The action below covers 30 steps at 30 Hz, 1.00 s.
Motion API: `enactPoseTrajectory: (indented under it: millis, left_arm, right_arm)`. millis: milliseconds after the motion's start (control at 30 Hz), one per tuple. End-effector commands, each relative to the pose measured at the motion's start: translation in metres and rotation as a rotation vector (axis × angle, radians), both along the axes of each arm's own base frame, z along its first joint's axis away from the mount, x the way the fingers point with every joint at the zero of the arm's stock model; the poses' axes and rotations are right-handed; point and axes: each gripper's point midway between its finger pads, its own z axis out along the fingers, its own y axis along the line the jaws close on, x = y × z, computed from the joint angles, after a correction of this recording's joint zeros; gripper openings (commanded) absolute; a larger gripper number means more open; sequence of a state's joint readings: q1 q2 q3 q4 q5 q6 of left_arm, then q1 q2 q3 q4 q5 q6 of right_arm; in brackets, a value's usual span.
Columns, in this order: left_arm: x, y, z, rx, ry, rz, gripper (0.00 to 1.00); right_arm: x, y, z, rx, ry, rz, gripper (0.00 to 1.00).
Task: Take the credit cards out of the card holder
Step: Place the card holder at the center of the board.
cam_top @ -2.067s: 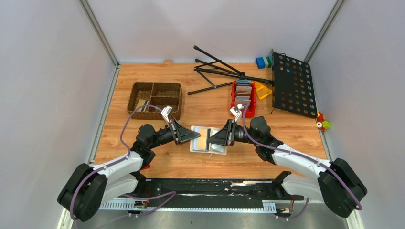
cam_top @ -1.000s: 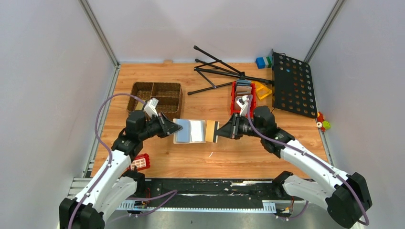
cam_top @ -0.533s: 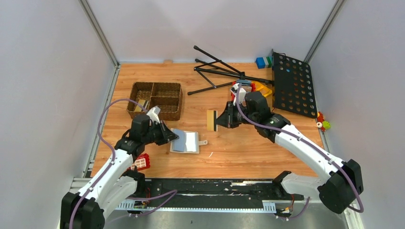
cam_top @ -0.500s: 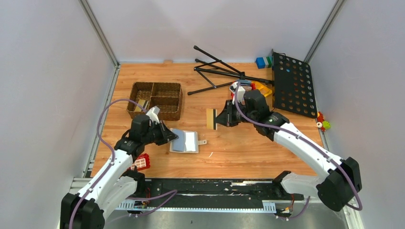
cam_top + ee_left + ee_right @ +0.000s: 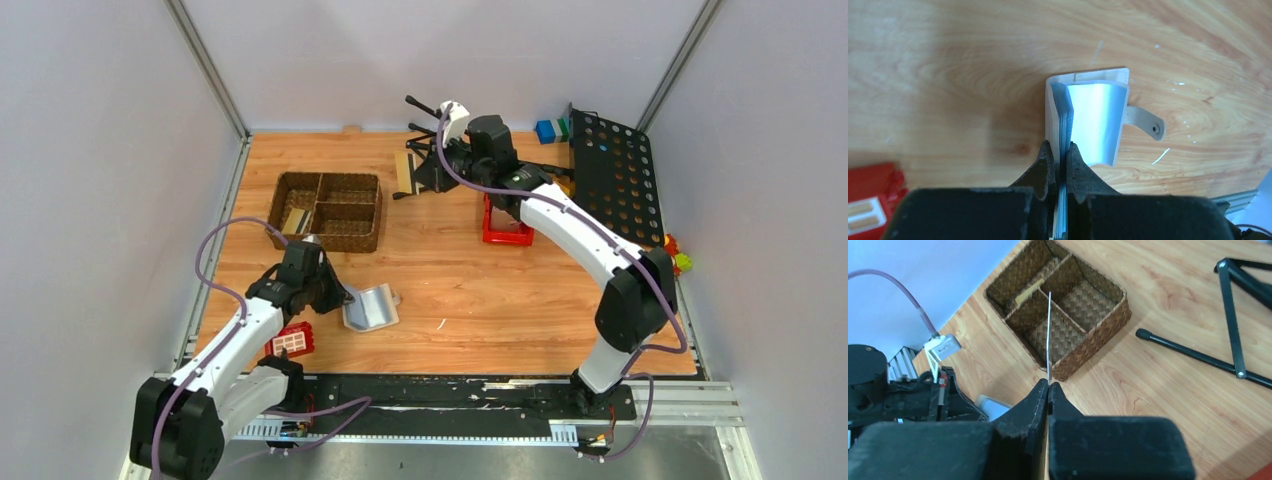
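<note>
The card holder (image 5: 372, 307), beige with a pale blue-grey inside, lies open on the table near the left arm. In the left wrist view its strap tab (image 5: 1144, 121) points right. My left gripper (image 5: 340, 297) (image 5: 1061, 150) is shut on the holder's left flap (image 5: 1058, 107). My right gripper (image 5: 421, 172) (image 5: 1048, 385) is raised at the back of the table, shut on a tan credit card (image 5: 405, 173). That card shows edge-on (image 5: 1049, 330) in front of the basket in the right wrist view. Another card (image 5: 293, 220) (image 5: 1030, 293) lies in the basket's left compartment.
A brown woven basket (image 5: 358, 238) (image 5: 1087, 347) with compartments stands at the left. A red bin (image 5: 505, 235) sits right of centre under the right arm. A black folded stand (image 5: 470, 150) (image 5: 1233, 315) and perforated plate (image 5: 612, 180) lie at the back. A small red block (image 5: 292, 341) is beside the left arm.
My right gripper has carried the tan card from mid-table up and back, to the right of the basket. My left gripper has drawn the card holder nearer and to the left.
</note>
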State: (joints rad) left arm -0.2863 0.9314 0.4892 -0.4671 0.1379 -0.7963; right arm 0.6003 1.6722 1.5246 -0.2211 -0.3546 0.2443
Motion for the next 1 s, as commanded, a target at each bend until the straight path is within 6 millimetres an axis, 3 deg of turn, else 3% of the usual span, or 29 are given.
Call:
enactPoseTrajectory:
  millis: [0, 133, 300, 433, 567, 733, 800, 867, 900, 967]
  left_arm:
    - [-0.02, 0.019, 0.004, 0.059, 0.157, 0.107, 0.0]
    - [-0.04, 0.043, 0.001, 0.14, 0.209, 0.138, 0.0]
    - [-0.039, 0.043, 0.002, 0.103, 0.205, 0.145, 0.0]
    - [-0.021, 0.032, 0.01, 0.041, 0.167, 0.131, 0.0]
    - [-0.002, 0.022, 0.008, 0.005, 0.142, 0.095, 0.0]
    - [0.01, 0.002, -0.008, -0.08, 0.142, 0.012, 0.01]
    - [0.014, 0.002, -0.008, -0.068, 0.131, 0.0, 0.17]
    - [0.015, 0.014, -0.003, 0.005, 0.13, 0.008, 0.4]
    - [0.016, 0.021, 0.003, 0.054, 0.127, 0.008, 0.46]
    - [0.021, 0.037, 0.028, 0.135, 0.088, 0.012, 0.49]
  right_arm:
    - [-0.004, 0.007, -0.017, -0.048, 0.043, 0.101, 0.0]
    - [-0.012, -0.002, -0.035, -0.112, -0.012, 0.123, 0.0]
    - [-0.006, -0.005, -0.057, -0.228, -0.131, 0.144, 0.0]
    - [0.007, 0.012, -0.042, -0.178, -0.247, 0.16, 0.0]
    - [0.016, 0.038, -0.036, -0.141, -0.249, 0.214, 0.0]
    - [0.01, 0.035, -0.021, -0.1, -0.261, 0.192, 0.0]
    - [0.005, 0.025, -0.027, -0.135, -0.275, 0.185, 0.0]
    - [0.002, 0.014, -0.032, -0.171, -0.278, 0.168, 0.0]
    - [-0.001, 0.011, -0.034, -0.182, -0.282, 0.165, 0.0]
    - [-0.004, 0.003, -0.033, -0.186, -0.293, 0.153, 0.0]
